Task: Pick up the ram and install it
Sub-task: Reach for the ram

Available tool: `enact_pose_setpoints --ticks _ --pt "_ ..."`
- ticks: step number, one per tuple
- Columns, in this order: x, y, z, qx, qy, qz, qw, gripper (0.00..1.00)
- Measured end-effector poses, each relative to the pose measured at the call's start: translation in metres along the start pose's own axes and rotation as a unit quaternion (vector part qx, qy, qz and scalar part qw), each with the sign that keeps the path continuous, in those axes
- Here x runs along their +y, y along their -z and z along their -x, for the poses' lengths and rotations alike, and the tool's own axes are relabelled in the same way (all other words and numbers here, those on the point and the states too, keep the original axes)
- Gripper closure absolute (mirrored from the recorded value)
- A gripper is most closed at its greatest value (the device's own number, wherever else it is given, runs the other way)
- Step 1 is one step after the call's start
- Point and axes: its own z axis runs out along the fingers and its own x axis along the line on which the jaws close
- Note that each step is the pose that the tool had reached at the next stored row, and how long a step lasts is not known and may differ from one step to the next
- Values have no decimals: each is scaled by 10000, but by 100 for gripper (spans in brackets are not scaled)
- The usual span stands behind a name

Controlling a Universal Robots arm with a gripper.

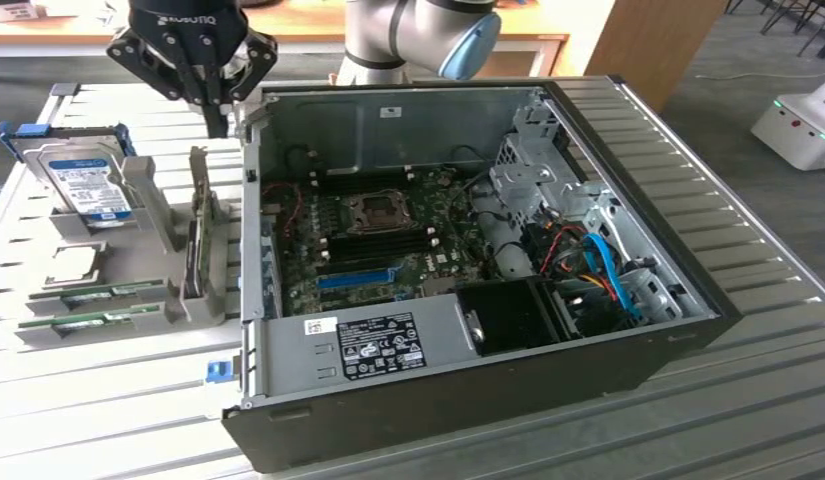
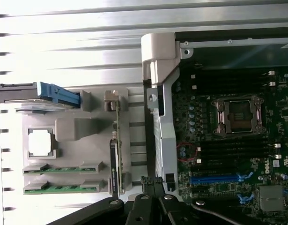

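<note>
Exterior view shows the end effector (image 1: 223,122) with its fingers pressed together and nothing between them, hanging over the gap between the grey holder (image 1: 152,215) and the open computer case (image 1: 426,420). The ram (image 1: 199,225) stands on its edge in that holder, below the end effector and slightly away from the case. I judge the task is only beginning: the ram is not gripped and the memory slots (image 1: 372,240) seem empty

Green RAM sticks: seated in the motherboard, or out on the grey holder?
Out. Two green circuit-board RAM sticks stand on edge in the grey plastic holder beside the open computer case.
</note>
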Motion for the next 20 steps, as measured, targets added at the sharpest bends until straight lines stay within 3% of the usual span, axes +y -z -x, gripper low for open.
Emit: enact_pose_setpoints --ticks 20 --pt "-25 -10 -335 0 0 0 10000 90"
